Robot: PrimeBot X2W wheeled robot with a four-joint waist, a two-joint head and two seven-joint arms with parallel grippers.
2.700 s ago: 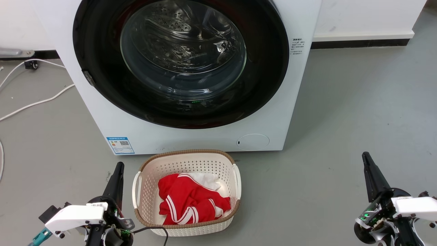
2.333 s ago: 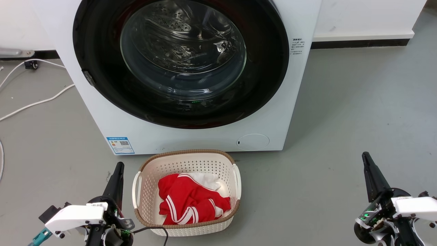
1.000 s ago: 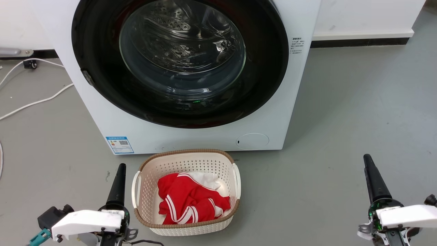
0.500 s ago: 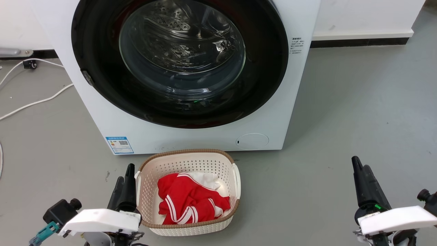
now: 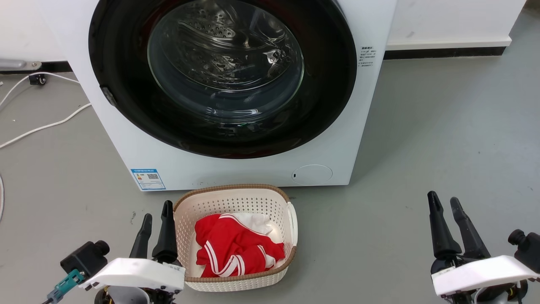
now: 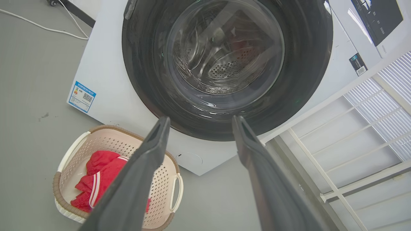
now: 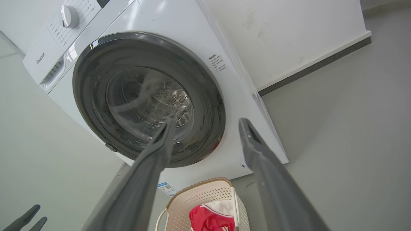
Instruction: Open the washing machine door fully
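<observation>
Nearest, at the lower left: left tool [image 5: 157,210], fingers parted a moderate way, gripping nothing, tips up and just beside the left wall of the basket [image 5: 232,204]. Opposite, at the lower right: right tool [image 5: 442,196], likewise parted and empty, over bare floor [image 5: 422,139], well apart from the basket. Inside the basket, red cloth [image 5: 236,249].

Just behind the basket's far rim, the white front of the machine [image 5: 253,171], with blue label [image 5: 148,179] low on the left and round cap [image 5: 312,175] low on the right. Higher up that front: door [image 5: 225,63], shut, flush against the machine, black ring and glass bowl facing the tools, nearly as wide as the front itself. On the ring's left edge, a small grey tab [image 5: 109,96]; hinge or catch, cannot tell.

Key relation: door ahead of and above both tools, face upright, beyond the basket. Left tool roughly in line with the ring's left side, right tool out past the machine's right edge. Judging by this, left tool clearly nearer overall; right rim closer to the right tool, left rim and tab closer to the left. Probably a reach up and forward, over or round the basket, to whichever rim swings free; not yet begun.
</observation>
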